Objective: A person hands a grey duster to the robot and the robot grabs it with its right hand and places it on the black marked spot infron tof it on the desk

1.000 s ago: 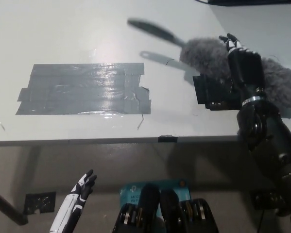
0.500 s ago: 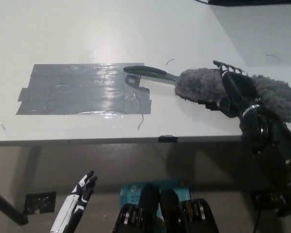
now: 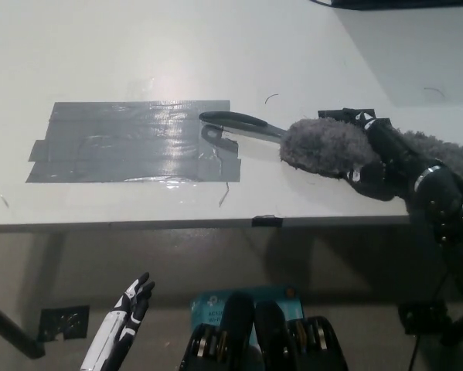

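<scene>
The right hand (image 3: 378, 158) lies over the fluffy head of the duster (image 3: 331, 145), fingers open, so it is not gripping the duster. The duster lies low on the white surface (image 3: 100, 54), its grey head to the right and its dark handle (image 3: 235, 122) pointing left, the handle's tip reaching over the right edge of the tape patch (image 3: 131, 143). The patch, the marked spot, is made of overlapping dark glossy strips and lies well to the left of the head, so most of the duster is not yet on the mark. By its look the duster is light, and the fleece is soft and will squash under the fingers, so a grip there is forgiving but vague; the thing could twist or sag in the hand. The handle seems stiff and smooth, probably plastic, and would give firmer control but might slip. A hold where the head meets the handle would likely steer it best. The left hand (image 3: 127, 317) hangs at the lower left below the surface edge, fingers apart, holding nothing.
</scene>
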Tool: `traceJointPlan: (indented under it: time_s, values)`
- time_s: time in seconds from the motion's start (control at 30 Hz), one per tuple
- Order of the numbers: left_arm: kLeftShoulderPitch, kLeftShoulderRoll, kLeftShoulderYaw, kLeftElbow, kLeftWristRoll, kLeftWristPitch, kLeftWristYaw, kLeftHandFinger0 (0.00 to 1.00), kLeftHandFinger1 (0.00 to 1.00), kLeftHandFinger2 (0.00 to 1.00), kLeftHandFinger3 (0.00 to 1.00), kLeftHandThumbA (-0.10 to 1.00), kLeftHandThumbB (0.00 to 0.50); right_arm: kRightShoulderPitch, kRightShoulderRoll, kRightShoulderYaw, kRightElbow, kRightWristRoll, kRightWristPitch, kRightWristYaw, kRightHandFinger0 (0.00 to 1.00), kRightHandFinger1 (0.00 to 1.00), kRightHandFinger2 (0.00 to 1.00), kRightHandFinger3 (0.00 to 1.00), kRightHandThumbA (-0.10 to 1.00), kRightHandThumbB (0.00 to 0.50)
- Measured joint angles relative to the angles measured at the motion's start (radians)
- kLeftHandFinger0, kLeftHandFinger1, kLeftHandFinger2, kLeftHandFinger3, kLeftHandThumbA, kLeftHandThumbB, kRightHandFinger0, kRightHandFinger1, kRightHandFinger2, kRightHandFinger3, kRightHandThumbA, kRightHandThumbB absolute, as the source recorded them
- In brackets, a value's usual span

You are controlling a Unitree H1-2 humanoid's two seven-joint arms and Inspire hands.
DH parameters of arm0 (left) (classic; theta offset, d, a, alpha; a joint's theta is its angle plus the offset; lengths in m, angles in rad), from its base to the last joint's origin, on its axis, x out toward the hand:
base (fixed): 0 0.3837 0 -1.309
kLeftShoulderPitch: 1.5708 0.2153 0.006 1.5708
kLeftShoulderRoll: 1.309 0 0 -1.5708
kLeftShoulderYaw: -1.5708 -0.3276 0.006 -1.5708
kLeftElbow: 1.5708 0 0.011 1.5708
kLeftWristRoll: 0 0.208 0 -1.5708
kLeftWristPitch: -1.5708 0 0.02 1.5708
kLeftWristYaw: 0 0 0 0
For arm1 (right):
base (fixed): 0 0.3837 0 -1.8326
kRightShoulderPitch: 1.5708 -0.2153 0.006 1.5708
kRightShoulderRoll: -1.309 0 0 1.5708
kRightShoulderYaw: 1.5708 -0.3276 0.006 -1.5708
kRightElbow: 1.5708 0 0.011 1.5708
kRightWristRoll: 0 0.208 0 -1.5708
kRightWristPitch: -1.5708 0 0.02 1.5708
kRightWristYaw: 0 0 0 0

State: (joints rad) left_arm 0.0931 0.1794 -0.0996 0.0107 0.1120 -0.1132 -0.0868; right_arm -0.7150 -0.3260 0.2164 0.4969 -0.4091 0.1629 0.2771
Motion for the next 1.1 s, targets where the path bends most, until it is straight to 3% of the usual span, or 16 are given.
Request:
traceJointPlan:
  time_s: [0.77,1.1]
  values:
    - [-0.001,0.000,0.000,0.001,0.000,0.002,0.000,1.00,1.00,1.00,1.00,0.93,0.148,0.090,-0.040,-0.170,-0.318,0.444,0.118,0.100,1.00,1.00,1.00,1.00,1.00,0.500]
    - [-0.001,0.000,0.000,0.002,0.000,0.002,0.000,1.00,1.00,1.00,1.00,0.95,0.171,0.300,-0.034,-0.224,-0.641,0.536,0.123,0.084,1.00,1.00,1.00,1.00,1.00,0.492]
